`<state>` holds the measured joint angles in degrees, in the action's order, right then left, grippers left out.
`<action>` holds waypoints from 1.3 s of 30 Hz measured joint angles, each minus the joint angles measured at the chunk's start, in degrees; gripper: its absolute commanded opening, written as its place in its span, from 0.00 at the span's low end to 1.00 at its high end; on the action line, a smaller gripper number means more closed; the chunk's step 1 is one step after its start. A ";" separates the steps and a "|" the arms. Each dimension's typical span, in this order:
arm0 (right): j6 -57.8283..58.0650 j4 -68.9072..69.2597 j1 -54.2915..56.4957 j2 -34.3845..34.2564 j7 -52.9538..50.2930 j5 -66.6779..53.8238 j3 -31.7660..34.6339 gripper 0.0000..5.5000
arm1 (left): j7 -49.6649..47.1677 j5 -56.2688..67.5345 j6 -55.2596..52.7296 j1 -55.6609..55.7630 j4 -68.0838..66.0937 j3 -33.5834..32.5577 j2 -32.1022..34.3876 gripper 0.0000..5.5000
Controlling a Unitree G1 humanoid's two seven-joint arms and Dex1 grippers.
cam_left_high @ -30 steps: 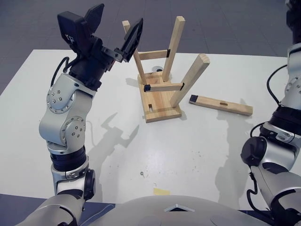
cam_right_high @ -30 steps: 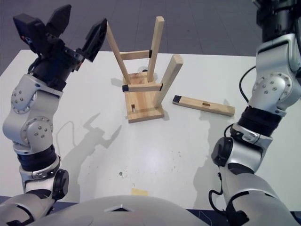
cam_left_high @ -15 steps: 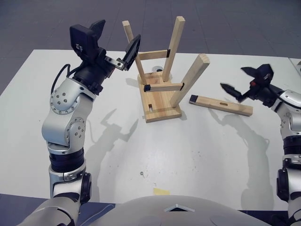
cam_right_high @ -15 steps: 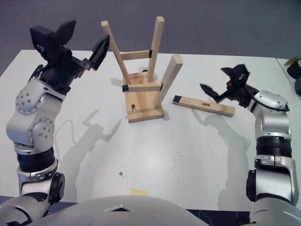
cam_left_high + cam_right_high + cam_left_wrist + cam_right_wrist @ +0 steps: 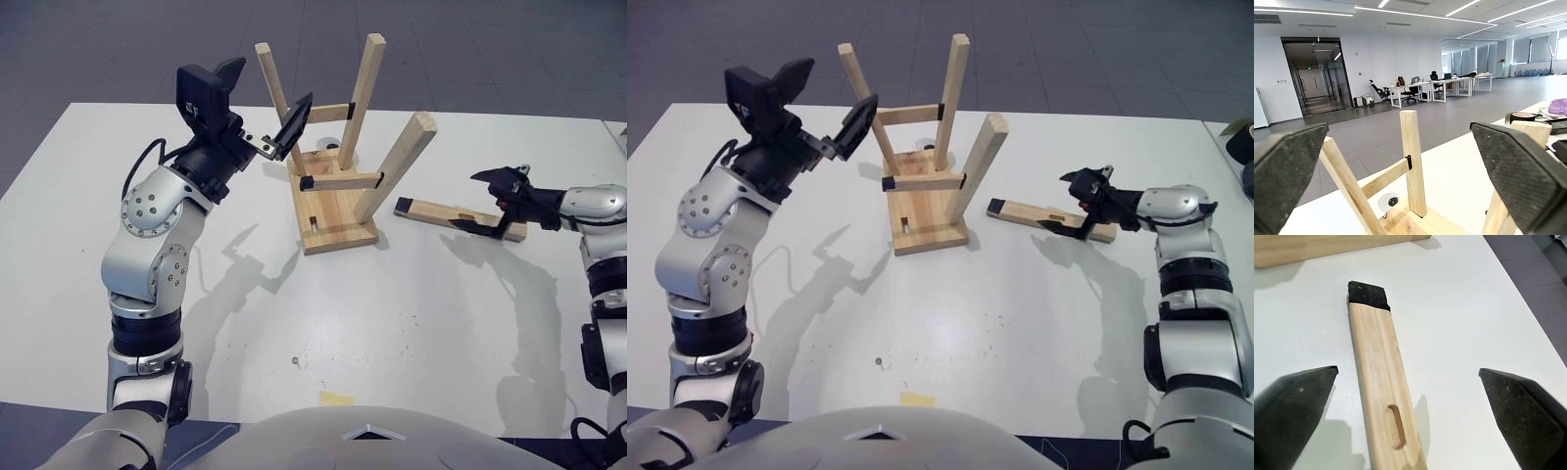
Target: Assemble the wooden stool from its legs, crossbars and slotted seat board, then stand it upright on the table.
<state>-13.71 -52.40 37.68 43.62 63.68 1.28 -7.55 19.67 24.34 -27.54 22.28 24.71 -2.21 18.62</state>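
The partly built wooden stool (image 5: 338, 220) lies upside down, seat board flat on the white table (image 5: 411, 323). Three legs point up, joined by two crossbars (image 5: 343, 181). A loose leg (image 5: 441, 215) with a black end cap (image 5: 1367, 294) and a slot lies flat to the stool's right. My right gripper (image 5: 470, 203) stands open just above that leg's right part, one finger (image 5: 1293, 406) on each side. My left gripper (image 5: 274, 81) is open and raised beside the stool's far-left leg (image 5: 1347, 196), with two legs showing between its pads.
A small dark speck (image 5: 295, 361) and a yellow scrap (image 5: 336, 399) lie near the table's front edge. A round grommet (image 5: 1387, 200) sits in the table behind the stool. Dark floor lies beyond the far edge. Bare table spreads in front of the stool.
My right arm swung down from high at the right, and its gripper now hovers over the loose leg. My left gripper shifted right, closer to the stool's far-left leg.
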 measured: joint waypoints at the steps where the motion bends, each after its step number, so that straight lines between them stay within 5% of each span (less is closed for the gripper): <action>1: 0.79 -1.27 0.48 -0.97 0.59 0.36 -0.37 0.98 | 0.28 -0.04 0.02 0.00 -0.29 0.35 0.01 0.98; 9: 3.30 -10.66 6.85 -6.06 1.34 4.17 -2.60 0.98 | 1.74 -0.12 0.02 0.53 -1.95 1.85 0.04 0.98; 16: 15.58 -2.49 4.18 -7.54 17.09 2.36 -4.64 0.98 | 2.14 -0.86 -0.21 0.54 -1.95 2.93 0.23 0.98; 28: 35.48 38.34 -17.63 10.27 28.18 -7.61 -1.67 0.98 | 1.99 -2.35 -1.46 -2.16 -1.25 3.98 0.47 0.98; 33: 39.98 51.73 -17.77 11.00 20.57 -12.05 5.11 0.98 | 1.96 -2.79 -1.65 -2.41 -1.03 4.23 0.48 0.98; 39: 39.75 60.20 -21.51 -5.22 -7.27 -13.23 15.45 0.98 | 0.80 -2.77 -1.80 -3.08 -0.37 2.79 0.44 0.98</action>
<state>26.04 7.80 16.17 38.40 56.41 -11.95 7.90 20.47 21.57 -29.35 19.21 24.33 0.58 19.05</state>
